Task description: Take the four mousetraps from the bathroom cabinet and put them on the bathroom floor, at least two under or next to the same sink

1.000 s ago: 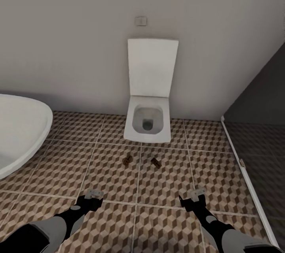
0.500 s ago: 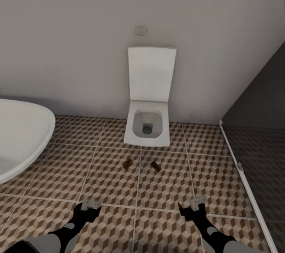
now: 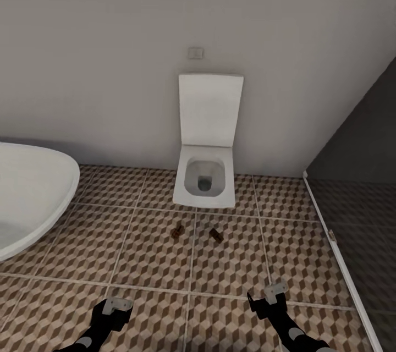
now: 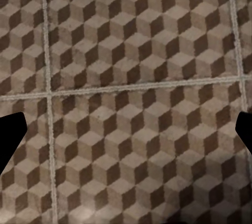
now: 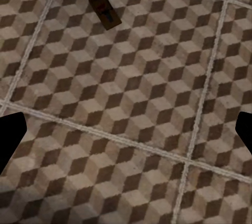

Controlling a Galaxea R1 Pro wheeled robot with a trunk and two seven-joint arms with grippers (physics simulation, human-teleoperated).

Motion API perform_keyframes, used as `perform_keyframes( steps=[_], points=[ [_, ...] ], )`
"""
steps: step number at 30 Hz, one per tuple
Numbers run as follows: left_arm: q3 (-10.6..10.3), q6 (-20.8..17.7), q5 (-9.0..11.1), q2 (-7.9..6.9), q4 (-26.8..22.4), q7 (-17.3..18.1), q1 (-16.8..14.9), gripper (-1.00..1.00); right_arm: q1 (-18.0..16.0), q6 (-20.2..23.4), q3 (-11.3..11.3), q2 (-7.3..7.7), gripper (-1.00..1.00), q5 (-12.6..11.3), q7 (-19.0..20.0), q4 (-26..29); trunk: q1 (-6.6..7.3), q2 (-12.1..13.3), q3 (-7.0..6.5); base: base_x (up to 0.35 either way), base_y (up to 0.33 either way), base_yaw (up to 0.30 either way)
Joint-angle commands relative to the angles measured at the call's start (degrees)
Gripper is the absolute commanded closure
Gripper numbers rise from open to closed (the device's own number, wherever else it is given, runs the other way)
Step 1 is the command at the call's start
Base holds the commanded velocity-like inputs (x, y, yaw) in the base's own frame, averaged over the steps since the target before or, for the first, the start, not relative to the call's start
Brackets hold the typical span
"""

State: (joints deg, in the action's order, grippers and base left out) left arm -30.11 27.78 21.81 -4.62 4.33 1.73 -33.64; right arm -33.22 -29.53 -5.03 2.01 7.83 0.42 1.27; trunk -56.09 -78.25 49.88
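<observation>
Nearest to the robot, the two black arms reach forward over the bathroom floor (image 3: 137, 253) of large square tiles with a brown, beige and white cube pattern and pale grout lines. The left gripper (image 3: 116, 306) with its grey tip hangs above a tile at the lower left of the head view, and the right gripper (image 3: 274, 291) hangs at the lower right; both have their jaws spread wide and hold nothing, as the dark fingertips stand at the far edges of each wrist view. A little farther, two small flat tan-brown wooden mousetraps with dark metal parts lie on the tiles, one mousetrap (image 3: 177, 230) just left of a grout line and the other mousetrap (image 3: 215, 235) just right of it, near each other but apart. In the right wrist view one trap (image 5: 105, 11) lies tilted on the tiles. Behind the traps stands a white square toilet (image 3: 204, 182) with its lid raised against the pale grey wall (image 3: 110, 66). At the left is the curved rim of a white bathtub (image 3: 33, 198). At the right a dark glass shower partition (image 3: 357, 176) rises.
</observation>
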Motion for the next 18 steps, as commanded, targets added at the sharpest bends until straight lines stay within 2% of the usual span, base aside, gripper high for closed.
perform_keyframes(
  steps=[1,7,18],
  points=[
    [-0.48,0.33,0.52,0.04,0.19,0.17,-0.04,-1.0,-0.03,-0.15,-0.42,0.02,-1.0,-0.19,0.04,-0.04,0.0,-0.02,0.02,0.0,0.0,0.0],
    [-0.48,0.43,0.52,0.21,0.16,0.11,0.06,-1.0,-0.01,-0.09,-0.42,0.02,-1.0,-0.19,-0.03,-0.11,0.0,-0.02,0.01,0.0,0.0,0.0],
    [-0.48,0.35,0.52,0.56,0.15,0.11,0.07,-1.0,0.48,-0.08,-0.42,0.02,-1.0,-0.19,-0.07,-0.21,2.42,4.39,-2.2,0.0,0.0,0.0]
  ],
)
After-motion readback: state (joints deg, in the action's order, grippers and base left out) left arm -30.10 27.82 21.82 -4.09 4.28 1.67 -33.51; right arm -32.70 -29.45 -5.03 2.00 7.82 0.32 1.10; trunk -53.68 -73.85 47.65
